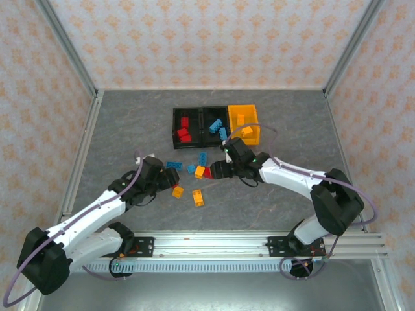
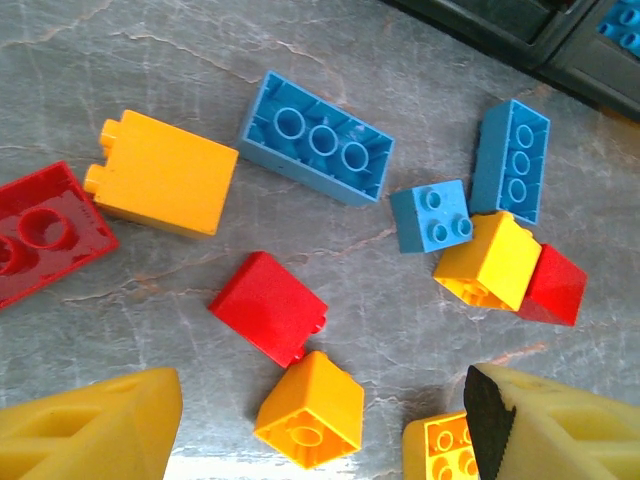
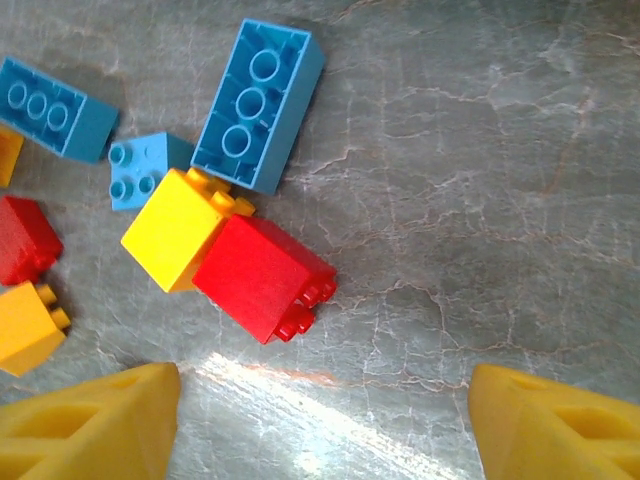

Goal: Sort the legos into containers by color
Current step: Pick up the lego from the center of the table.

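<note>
1. The containers sit in a row at the upper middle of the top view. The left black bin [image 1: 174, 129] has red legos in it. The middle black bin [image 1: 214, 109] has blue ones, and the orange-yellow bin [image 1: 243, 107] has orange ones.
2. More legos lie loose on the grey table [image 1: 285, 116], just below the bins, in the middle of the frame. They are red, blue and orange-yellow, all mixed up.
3. The left gripper [image 2: 322, 420] has its jaws wide apart and holds nothing. In the left wrist view an orange brick [image 2: 310, 410] sits between the fingers at the bottom middle. A red brick [image 2: 268, 305] lies just above it.
4. The right gripper [image 3: 322, 400] also has its jaws wide apart and is empty. In the right wrist view a red block [image 3: 262, 275] touches a yellow block [image 3: 180, 228] at the left middle. A long blue brick [image 3: 258, 105] lies above them, touching the yellow block.
5. I think these bricks are light, hard and smooth. They will not bend or break, but they can slide away when bumped.
6. The best place to pinch is on two flat sides, not on the bumpy top or a corner.
7. The red block and the yellow block touch, so grabbing one may push the other.
</note>
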Robot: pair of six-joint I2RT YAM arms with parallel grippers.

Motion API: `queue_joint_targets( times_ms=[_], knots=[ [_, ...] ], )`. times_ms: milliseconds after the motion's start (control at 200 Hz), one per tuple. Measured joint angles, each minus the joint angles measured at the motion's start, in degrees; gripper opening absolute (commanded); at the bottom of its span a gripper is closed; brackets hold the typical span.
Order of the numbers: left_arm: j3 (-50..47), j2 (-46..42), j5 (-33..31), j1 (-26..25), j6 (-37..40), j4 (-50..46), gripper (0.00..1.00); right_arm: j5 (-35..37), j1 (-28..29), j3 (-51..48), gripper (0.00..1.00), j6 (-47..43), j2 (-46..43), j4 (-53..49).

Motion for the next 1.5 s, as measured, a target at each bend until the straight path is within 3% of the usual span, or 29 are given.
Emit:
queue_joint_targets(
  times_ms=[420,826,1026,1141,1497],
  knots=[
    [-0.1,-0.9,2.2,0.0,0.4,0.9,0.77,-3.0,0.0,-1.1,0.77,-8.8,5.3,11.6],
    [-2.5,-1.8,2.8,0.0,0.3,1.6,0.77,-6.2,1.5,3.2,0.71,-12.2,14.2,12.3],
    [-2.7,-1.9,2.7,0.0,0.3,1.7,0.77,-4.4,4.9,3.2,0.6,-12.9,14.2,12.0],
    [-2.7,-1.9,2.8,0.0,0.3,1.7,0.77,-2.8,6.3,3.2,0.58,-13.1,14.3,11.3],
    [-2.7,-2.8,2.8,0.0,0.3,2.1,0.77,1.2,6.3,3.8,0.29,-13.4,15.6,9.6]
  ],
)
